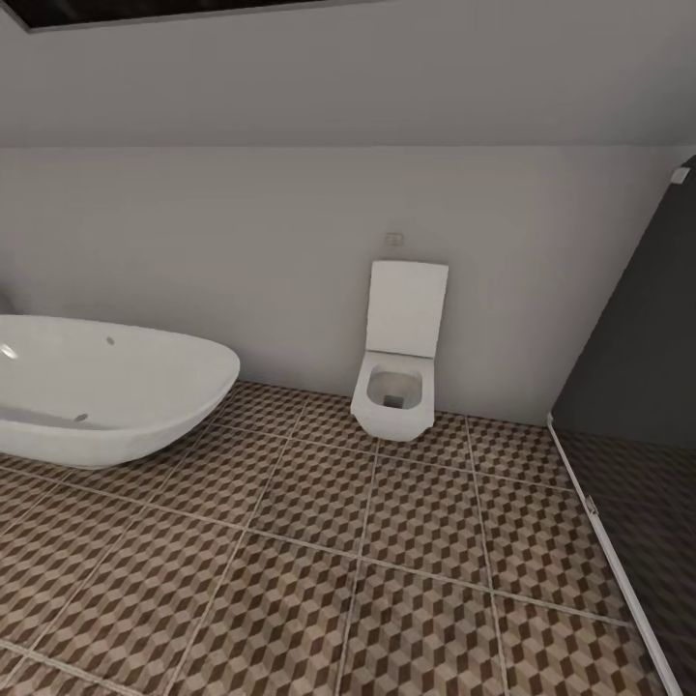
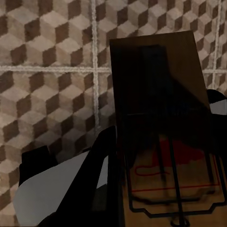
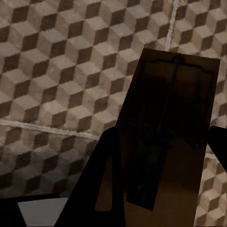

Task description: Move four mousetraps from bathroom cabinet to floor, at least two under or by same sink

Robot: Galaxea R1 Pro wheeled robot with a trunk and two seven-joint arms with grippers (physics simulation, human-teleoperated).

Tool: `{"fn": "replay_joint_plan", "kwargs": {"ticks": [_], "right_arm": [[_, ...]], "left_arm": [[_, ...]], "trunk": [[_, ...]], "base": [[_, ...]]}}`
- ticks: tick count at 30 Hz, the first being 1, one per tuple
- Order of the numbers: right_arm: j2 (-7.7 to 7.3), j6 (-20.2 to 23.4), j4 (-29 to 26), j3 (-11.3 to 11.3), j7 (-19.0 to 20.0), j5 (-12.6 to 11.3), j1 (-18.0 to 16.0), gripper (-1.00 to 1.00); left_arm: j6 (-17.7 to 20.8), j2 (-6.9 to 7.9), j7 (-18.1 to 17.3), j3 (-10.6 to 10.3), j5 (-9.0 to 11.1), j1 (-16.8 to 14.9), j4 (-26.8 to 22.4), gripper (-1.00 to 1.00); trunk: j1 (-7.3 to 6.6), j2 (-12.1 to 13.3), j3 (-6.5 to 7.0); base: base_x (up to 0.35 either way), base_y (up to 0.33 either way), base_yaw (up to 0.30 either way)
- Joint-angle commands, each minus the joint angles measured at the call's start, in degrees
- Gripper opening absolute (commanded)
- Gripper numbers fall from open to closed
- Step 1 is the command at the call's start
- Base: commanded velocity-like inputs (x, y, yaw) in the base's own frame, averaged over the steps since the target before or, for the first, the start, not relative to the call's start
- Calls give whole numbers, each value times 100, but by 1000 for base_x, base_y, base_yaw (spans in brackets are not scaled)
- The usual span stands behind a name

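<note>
Mousetraps in both claws: left gripper (image 2: 156, 189) clamps one trap (image 2: 161, 118), right gripper (image 3: 161, 179) clamps another (image 3: 170, 127), both over the tiled floor (image 1: 319, 541). Head sees tub (image 1: 97, 387) and toilet (image 1: 396, 387), no sink. Carry step; next, find the sink, then set them down.

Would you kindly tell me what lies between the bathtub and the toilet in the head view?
Only bare cube-patterned floor tiles separate the bathtub from the toilet in the head view; nothing stands or lies on that stretch.
</note>
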Motion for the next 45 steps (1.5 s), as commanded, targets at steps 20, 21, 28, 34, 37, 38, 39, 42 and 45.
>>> {"fn": "replay_joint_plan", "kwargs": {"ticks": [20,21,28,34,37,38,39,42,45], "right_arm": [[54,2747,-385,-185,-967,-713,-2199,-100],[55,2770,-385,-187,-1054,-734,-2279,-100],[46,2802,-319,-212,-1296,-806,-2743,-100],[59,2801,-317,-217,-1304,-821,-2765,-100],[53,2802,-324,-218,-1294,-822,-2766,-100],[51,2802,-325,-218,-1290,-823,-2767,-100],[50,2802,-327,-218,-1288,-823,-2767,-100],[47,2801,-340,-216,-1283,-820,-2767,-100],[48,2797,-358,-208,-1274,-802,-2767,-100]], "left_arm": [[3552,-16,3534,394,159,-1380,-2018,-100],[3565,-20,3538,451,160,-1515,-1973,-100],[3581,-75,3549,719,148,-2203,-1264,-100],[3573,-76,3536,723,122,-2258,-1257,-100],[3568,-82,3535,711,133,-2261,-1268,-100],[3562,-85,3535,705,135,-2261,-1271,-100],[3560,-88,3535,700,136,-2262,-1273,-100],[3556,-92,3535,694,136,-2262,-1274,-100],[3555,-93,3533,695,137,-2262,-1275,-100]], "trunk": [[0,-2,-5],[0,-2,-5],[0,-2,-5],[0,-2,-5],[0,-2,-5],[0,-2,-5],[0,-2,-5],[0,-2,-5],[0,-2,-5]], "base": [[0,0,0],[0,0,0],[0,0,0],[0,0,0],[0,0,0],[0,0,0],[0,0,0],[0,0,0],[63,0,0]]}}
